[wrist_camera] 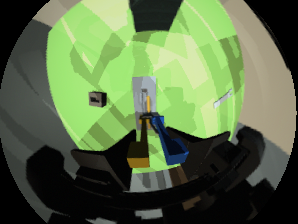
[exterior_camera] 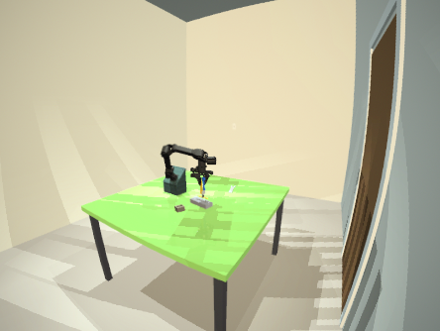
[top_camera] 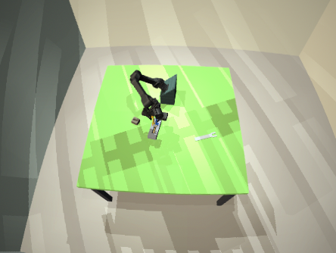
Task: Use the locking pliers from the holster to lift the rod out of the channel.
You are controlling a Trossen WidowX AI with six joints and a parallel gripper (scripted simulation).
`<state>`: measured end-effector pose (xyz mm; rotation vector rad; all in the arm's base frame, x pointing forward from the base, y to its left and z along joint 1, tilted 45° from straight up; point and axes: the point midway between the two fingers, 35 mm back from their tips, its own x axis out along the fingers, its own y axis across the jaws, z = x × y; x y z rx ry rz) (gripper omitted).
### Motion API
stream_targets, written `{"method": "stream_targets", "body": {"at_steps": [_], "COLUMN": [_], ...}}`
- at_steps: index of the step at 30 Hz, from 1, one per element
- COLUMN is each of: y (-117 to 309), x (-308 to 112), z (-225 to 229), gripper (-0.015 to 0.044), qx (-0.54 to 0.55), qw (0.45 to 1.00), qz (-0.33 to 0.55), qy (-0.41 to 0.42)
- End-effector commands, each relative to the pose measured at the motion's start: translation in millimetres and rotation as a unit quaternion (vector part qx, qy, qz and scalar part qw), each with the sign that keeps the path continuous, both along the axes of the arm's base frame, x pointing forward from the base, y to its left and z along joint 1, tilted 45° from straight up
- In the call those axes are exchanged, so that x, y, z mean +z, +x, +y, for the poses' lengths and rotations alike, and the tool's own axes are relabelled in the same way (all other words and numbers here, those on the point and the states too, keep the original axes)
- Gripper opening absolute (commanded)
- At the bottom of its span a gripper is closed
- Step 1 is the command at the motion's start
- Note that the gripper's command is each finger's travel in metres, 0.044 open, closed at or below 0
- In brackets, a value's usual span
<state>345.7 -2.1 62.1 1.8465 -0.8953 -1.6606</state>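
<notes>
End effector closed on handles of locking pliers. Pliers near upright: handles up, jaws down, over grey channel block on desk. Yellow rod at jaws, long axis lengthwise with block, running up-down in wrist view; one end points away from pliers. Jaw lock, rod's exact height: cannot tell.
</notes>
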Motion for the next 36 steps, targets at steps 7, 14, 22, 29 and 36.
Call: {"method": "stream_targets", "body": {"at_steps": [7,14,22,29,36], "y": [5,8,11,14,16], "x": [12,18,25,31,38], "z": [8,13,18,23,28], "gripper": [0.0107,0.0107,0.0107,0.0107,0.0107], "qx": [0.026,0.04,0.056,0.07,0.083], "qw": [0.999,0.998,0.997,0.995,0.993], "qz": [-0.024,-0.039,-0.055,-0.069,-0.083], "qy": [-0.004,-0.006,-0.01,-0.012,-0.015]}}
